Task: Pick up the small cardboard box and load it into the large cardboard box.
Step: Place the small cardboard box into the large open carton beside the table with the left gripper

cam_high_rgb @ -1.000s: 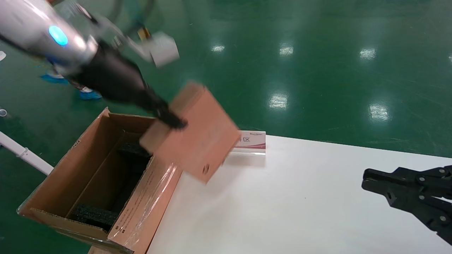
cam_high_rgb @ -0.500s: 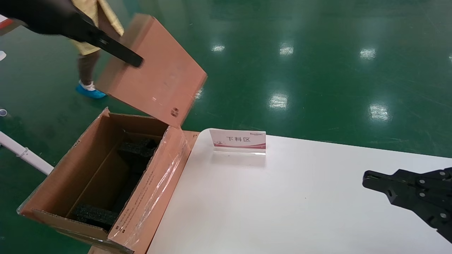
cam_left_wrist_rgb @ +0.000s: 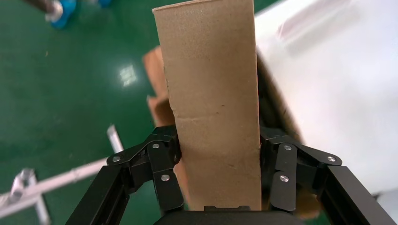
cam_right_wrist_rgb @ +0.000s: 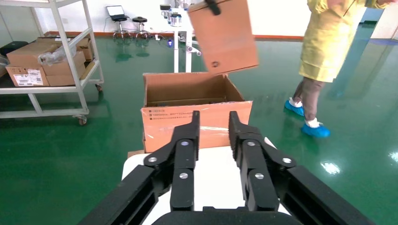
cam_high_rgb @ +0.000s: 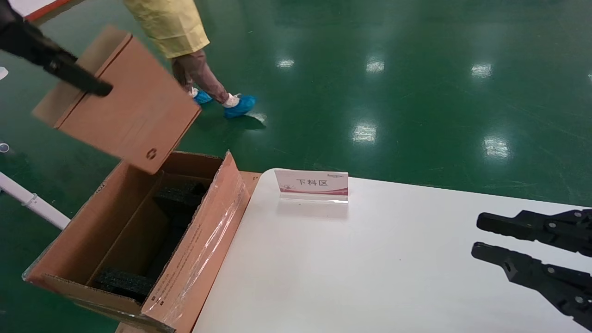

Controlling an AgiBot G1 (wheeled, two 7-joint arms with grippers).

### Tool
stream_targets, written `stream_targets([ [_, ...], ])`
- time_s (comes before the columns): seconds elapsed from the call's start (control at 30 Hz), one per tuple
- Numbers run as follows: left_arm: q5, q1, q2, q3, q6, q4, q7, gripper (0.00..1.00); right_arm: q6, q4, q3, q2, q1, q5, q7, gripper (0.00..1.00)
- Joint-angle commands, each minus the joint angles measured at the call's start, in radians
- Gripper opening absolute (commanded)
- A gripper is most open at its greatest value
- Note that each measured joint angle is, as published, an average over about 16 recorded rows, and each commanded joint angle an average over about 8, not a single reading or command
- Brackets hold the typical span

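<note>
The small cardboard box (cam_high_rgb: 125,106), plain brown with a black recycling symbol near its lower corner, hangs tilted in the air above the far end of the large cardboard box (cam_high_rgb: 203,222). My left gripper (cam_high_rgb: 99,88) is shut on it. In the left wrist view the gripper (cam_left_wrist_rgb: 217,140) clamps the small cardboard box (cam_left_wrist_rgb: 211,84) on both sides. The large cardboard box (cam_right_wrist_rgb: 159,119) stands open beside the table with black foam inside. Over the table's right side, my right gripper (cam_high_rgb: 477,236) is open and holds nothing; the right wrist view shows this gripper (cam_right_wrist_rgb: 214,117) facing the large box.
A small sign stand (cam_high_rgb: 312,182) sits at the far edge of the white table (cam_high_rgb: 370,268). A person in a yellow coat (cam_high_rgb: 175,23) walks on the green floor behind. A white pole (cam_high_rgb: 32,201) lies left of the large box. A shelf trolley (cam_right_wrist_rgb: 47,61) holds cartons.
My left gripper swung the small box up and leftward, from over the table corner to above the large box's far end. The right gripper's fingers parted. The person walked rightward.
</note>
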Motion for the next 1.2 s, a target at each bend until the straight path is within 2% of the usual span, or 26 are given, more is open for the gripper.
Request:
stream_targets([
  [0.03,-0.009,-0.013,-0.003,0.053,0.000,-0.012,0.013,0.00,0.000,0.000,0.000,0.000,0.000,0.000,0.000,1.00],
  [0.3,-0.114,0.002,0.000,0.267,-0.002,-0.016,0.005,0.00,0.000,0.000,-0.001,0.000,0.000,0.000,0.000,1.00],
  [0.53,-0.201,0.031,0.005,0.391,-0.014,0.016,-0.008,0.00,0.000,0.000,-0.001,0.000,0.000,0.001,-0.001,1.00],
  [0.73,-0.244,0.071,0.006,0.432,-0.030,0.056,-0.018,0.00,0.001,0.000,-0.001,0.001,0.000,0.001,-0.001,1.00],
  [1.2,-0.278,0.195,0.013,0.454,-0.074,0.140,-0.033,0.00,0.001,0.000,-0.002,0.001,0.000,0.002,-0.001,1.00],
])
